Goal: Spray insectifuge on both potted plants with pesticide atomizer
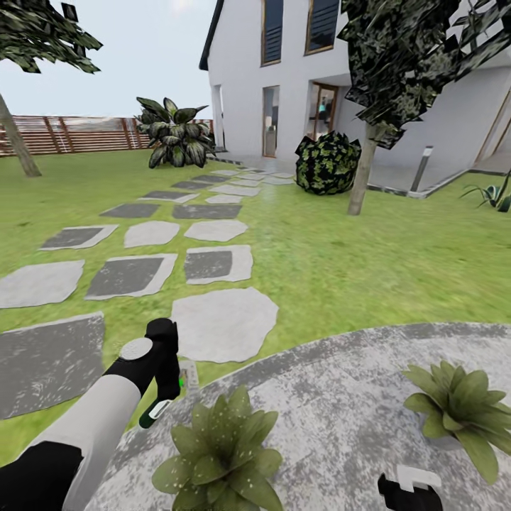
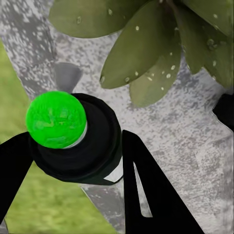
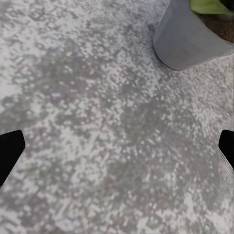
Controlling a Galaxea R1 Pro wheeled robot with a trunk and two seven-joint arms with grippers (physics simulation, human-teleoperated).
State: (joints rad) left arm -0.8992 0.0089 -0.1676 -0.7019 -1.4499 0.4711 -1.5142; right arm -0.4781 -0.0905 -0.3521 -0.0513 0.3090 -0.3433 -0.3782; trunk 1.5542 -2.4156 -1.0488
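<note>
My left gripper point(image 1: 169, 387) is shut on the pesticide atomizer point(image 1: 187, 374), a slim bottle with a pale label, at the patio's left edge. It is held just beyond the nearer potted plant point(image 1: 223, 447). In the left wrist view the atomizer's black top point(image 2: 92, 151), with a bright green ball on it, sits between the two black fingers point(image 2: 146, 190), and speckled leaves point(image 2: 141, 58) lie just past it. The second potted plant point(image 1: 458, 408) stands on the patio at the right. My right gripper point(image 1: 410, 490) hangs open over bare paving point(image 3: 117, 146), near a grey pot point(image 3: 187, 39).
The round mottled patio point(image 1: 341, 383) borders green lawn point(image 1: 355, 255). Grey stepping stones point(image 1: 223, 323) lead toward a white house point(image 1: 284, 64). A tree trunk point(image 1: 362, 174), a dark round bush point(image 1: 326, 163), a big leafy shrub point(image 1: 174, 131) and a brown slatted fence point(image 1: 71, 133) stand farther off.
</note>
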